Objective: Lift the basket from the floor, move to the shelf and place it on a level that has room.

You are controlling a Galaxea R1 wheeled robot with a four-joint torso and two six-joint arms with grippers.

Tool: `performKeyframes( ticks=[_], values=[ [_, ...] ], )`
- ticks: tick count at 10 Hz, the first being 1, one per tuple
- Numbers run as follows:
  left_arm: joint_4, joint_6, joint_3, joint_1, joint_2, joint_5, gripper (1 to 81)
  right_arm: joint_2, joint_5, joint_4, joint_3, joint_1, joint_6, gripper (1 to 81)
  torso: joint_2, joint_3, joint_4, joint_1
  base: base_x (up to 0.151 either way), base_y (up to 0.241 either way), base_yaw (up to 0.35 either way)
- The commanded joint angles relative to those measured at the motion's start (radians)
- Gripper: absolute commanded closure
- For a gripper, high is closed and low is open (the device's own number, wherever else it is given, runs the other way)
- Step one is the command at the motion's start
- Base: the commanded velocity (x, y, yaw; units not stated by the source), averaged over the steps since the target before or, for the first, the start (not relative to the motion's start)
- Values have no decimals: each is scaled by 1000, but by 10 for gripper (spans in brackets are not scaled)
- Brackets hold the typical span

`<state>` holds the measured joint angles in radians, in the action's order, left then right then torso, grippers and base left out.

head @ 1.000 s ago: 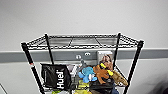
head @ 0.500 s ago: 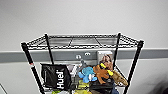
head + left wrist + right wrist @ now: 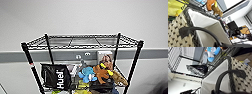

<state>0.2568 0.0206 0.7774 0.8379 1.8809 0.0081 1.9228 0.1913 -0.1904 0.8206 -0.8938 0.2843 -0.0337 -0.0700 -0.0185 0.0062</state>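
- Head view: the shelf (image 3: 82,62) stands straight ahead against a pale wall, and its top level (image 3: 83,41) is a bare wire grid between four post stubs.
- The tier below it is crowded: a black bag (image 3: 55,76) marked Huel on one side, a blue plush (image 3: 86,74) in the middle, an orange-brown plush (image 3: 105,72) beside it, and a picture box (image 3: 105,58) upright behind.
- Left wrist view: the basket (image 3: 205,23) is off the floor and close under the camera, its white lining and dark rim plain, its cream weave on the outer wall. A black loop handle (image 3: 199,30) arches up toward the left gripper's dark base.
- Right wrist view: the same basket (image 3: 218,75) shows from its other end, with the second black handle (image 3: 226,73) looping up toward the right gripper.
- By that layout the basket seems to hang between the two arms, one handle to each, its long axis running across the robot from left to right; neither arm is nearer than the other.
- Whether either gripper is spread or pinching a handle cannot be told; the fingers are not to be made out in either wrist view.
- Both wrist views show the plush toys, and the right one also the black bag, just beyond the basket's far rim, so the basket appears to sit near the height of the crowded tier and just in front of it.
- The deciding relation: the free top level lies above and ahead of the basket, so the basket would have to rise clear of the front post stubs, with its long axis kept along the level's width.
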Motion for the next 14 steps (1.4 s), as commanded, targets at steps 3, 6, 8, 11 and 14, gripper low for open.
performKeyframes(
  ticks=[3, 6, 8, 11, 14],
  values=[
    [-4, -2, -176, -173, -113, 21, 811, -117, 11, 12, -170, 192, 18, 811, 0, 0, 0, 0, 0, 0, 0],
    [-4, 40, -223, -237, -156, 23, 811, -179, 10, -15, -230, 258, 33, 811, 0, 0, 0, 0, 0, 0, 0],
    [-4, 81, -247, -288, -173, 26, 811, -201, 0, -18, -249, 311, 72, 811, 0, 0, 0, 0, 0, 0, 0],
    [-2, 148, -286, -381, -225, 36, 811, -215, -27, -20, -266, 428, 154, 811, 0, 0, 0, 0, 0, 0, 0],
    [-2, 206, -313, -463, -242, 39, 811, -241, -52, -18, -293, 508, 207, 811, 0, 0, 0, 0, 0, 0, 0]
  ],
)
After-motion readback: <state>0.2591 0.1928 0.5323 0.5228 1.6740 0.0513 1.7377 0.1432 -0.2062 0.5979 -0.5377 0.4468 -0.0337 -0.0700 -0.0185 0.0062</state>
